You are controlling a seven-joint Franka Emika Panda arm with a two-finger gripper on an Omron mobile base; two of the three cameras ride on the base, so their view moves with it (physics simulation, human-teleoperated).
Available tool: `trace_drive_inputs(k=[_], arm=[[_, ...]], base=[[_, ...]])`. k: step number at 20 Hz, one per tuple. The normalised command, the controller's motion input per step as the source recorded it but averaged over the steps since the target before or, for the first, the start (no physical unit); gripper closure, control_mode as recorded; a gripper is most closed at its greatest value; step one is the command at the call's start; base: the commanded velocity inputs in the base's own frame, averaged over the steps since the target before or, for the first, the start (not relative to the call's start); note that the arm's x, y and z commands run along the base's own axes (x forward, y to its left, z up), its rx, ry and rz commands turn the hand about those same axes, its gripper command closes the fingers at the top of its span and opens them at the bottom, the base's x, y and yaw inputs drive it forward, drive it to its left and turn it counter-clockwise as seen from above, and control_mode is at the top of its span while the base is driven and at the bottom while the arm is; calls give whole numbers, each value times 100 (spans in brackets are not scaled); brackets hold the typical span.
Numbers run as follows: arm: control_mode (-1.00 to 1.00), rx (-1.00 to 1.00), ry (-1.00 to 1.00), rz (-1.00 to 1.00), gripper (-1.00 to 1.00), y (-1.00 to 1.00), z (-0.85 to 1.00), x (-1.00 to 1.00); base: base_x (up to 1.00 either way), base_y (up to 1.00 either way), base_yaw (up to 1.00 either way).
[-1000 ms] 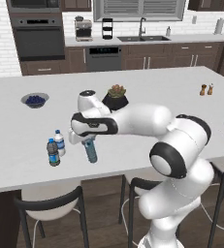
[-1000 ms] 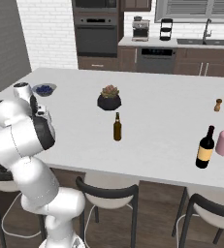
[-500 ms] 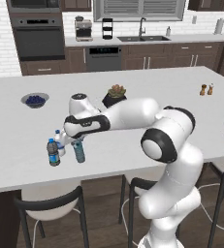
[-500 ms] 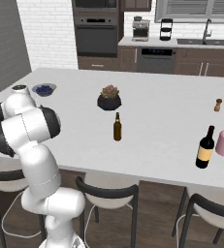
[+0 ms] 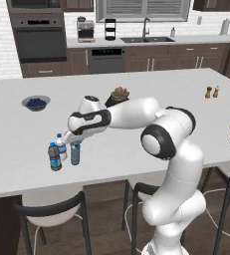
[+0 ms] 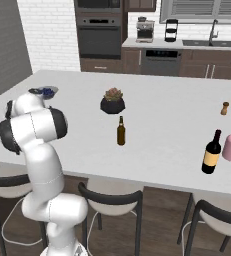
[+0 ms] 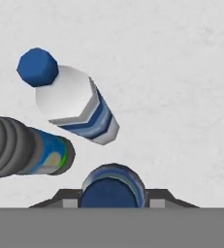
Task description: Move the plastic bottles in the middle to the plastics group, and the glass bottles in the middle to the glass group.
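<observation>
Upright, ribbed translucent water bottle (image 5: 75, 153) (blue cap) clamped between jaws, white speckled counter (image 5: 136, 149).

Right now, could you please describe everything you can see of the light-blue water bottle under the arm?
The light-blue water bottle is small, translucent plastic with a blue cap. It stands upright on the white counter near the front edge, right beside the clear white-labelled bottle and the dark blue-labelled bottle. The gripper sits over its top, jaws on either side of the cap; whether they press on it is unclear.
</observation>
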Motion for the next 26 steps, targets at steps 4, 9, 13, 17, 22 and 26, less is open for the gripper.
trace_drive_inputs(k=[4,9,13,17,22,26], arm=[[-100,3,0,5,100,17,-35,13],[-100,0,-1,2,100,30,-40,10],[-100,0,-5,1,100,22,-46,-2],[-100,0,-2,0,100,0,-55,-26],[-100,-1,-3,0,100,-4,-58,-37],[-100,0,-6,0,100,-12,-59,-43]], base=[[0,0,0],[0,0,0],[0,0,0],[0,0,0],[0,0,0],[0,0,0]])
